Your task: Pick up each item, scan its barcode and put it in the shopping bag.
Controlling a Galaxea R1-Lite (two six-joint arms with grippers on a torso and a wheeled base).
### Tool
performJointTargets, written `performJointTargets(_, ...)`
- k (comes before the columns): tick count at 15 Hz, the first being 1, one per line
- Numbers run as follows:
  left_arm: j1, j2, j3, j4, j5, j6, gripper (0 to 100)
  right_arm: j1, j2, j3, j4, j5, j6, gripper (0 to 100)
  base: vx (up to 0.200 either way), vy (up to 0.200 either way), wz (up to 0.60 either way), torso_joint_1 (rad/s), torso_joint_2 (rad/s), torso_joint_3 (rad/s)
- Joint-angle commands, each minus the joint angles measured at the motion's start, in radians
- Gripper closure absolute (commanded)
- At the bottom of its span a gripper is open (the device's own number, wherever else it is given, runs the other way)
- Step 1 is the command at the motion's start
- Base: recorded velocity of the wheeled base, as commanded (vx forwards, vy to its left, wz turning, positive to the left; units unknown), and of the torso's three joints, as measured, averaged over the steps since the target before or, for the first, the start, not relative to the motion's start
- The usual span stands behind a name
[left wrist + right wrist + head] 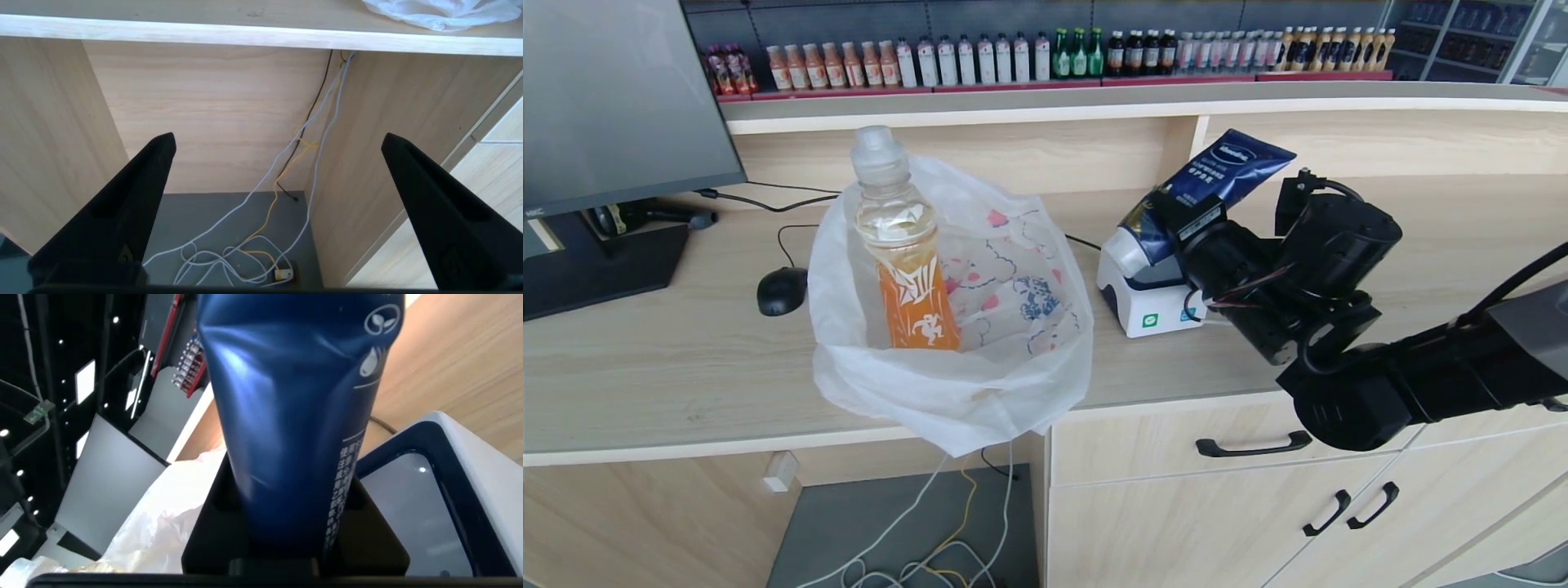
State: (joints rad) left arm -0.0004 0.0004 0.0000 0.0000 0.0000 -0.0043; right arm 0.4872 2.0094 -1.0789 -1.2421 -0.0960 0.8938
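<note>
The right gripper (1194, 219) has its fingers clenched on the lower part of the blue tube (1229, 167), holding it tilted just above the white scanner (1141, 304) on the surface (645, 359). The tube looks light and soft-walled, its skin dented (a harder squeeze may buckle it or let it slip), so the rounder lower body seems the best hold. The shopping bag (1021, 359) sits beside the scanner with a bottle (905, 269) in it. The left gripper (278, 147) hangs below the surface, fingers spread and empty.

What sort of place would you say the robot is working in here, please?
Most likely a shop checkout counter: a barcode scanner sits beside a shopping bag, with rows of bottled drinks shelved behind.
</note>
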Motion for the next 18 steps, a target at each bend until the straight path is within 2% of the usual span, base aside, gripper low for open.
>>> performJointTargets(1,0.0,0.0,0.0,0.0,0.0,0.0,0,-0.012,0.006,0.004,0.004,-0.001,0.01,100,0.0,0.0,0.0,0.0,0.0,0.0)
performJointTargets(18,-0.001,0.0,0.0,0.0,0.0,0.0,0,-0.01,0.006,0.005,0.004,-0.01,0.023,100,0.0,0.0,0.0,0.0,0.0,0.0)
